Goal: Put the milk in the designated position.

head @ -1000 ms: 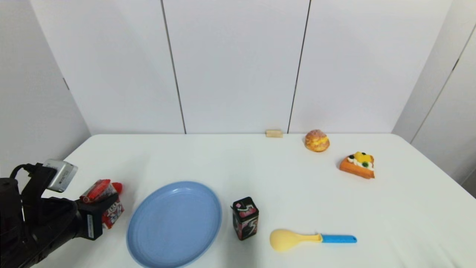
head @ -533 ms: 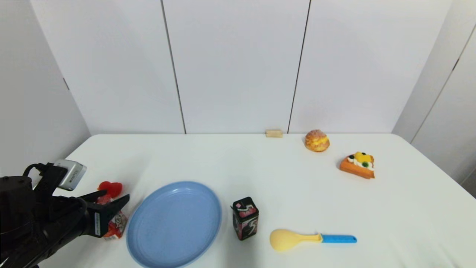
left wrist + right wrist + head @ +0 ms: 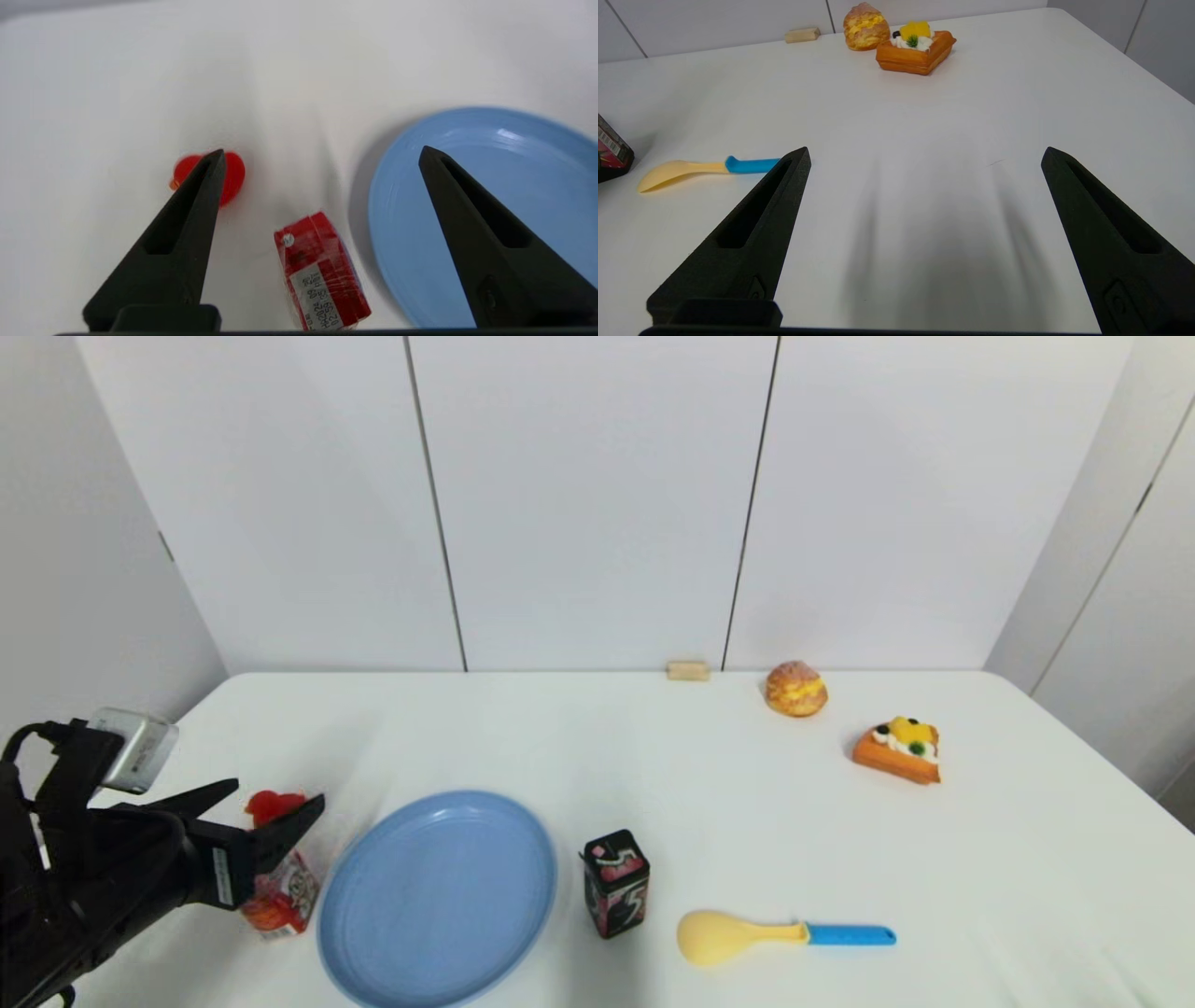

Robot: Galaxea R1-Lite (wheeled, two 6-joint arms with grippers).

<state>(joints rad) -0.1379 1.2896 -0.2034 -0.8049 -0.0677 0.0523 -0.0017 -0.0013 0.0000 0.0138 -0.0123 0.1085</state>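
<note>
The milk (image 3: 285, 889), a small red carton with a cartoon front, rests on bare white tabletop just left of the blue plate (image 3: 437, 896). In the left wrist view the milk (image 3: 322, 273) lies low between my fingers, touching neither of them. My left gripper (image 3: 277, 793) hangs open above and slightly behind the carton, and its black body hides part of it. The left gripper (image 3: 321, 151) has nothing in it. My right gripper (image 3: 925, 150) is open over bare table on the right side and does not show in the head view.
A small red object (image 3: 274, 805) lies behind the milk by one left finger. A black box (image 3: 616, 884) stands right of the plate, then a yellow spoon with a blue handle (image 3: 784, 933). A cream puff (image 3: 795, 689), a cake slice (image 3: 898, 751) and a wooden block (image 3: 688, 670) sit far back.
My left gripper lowered the milk beside the plate, let go of it and opened. It has since drawn back to the left and risen slightly. The carton stays on the table.
</note>
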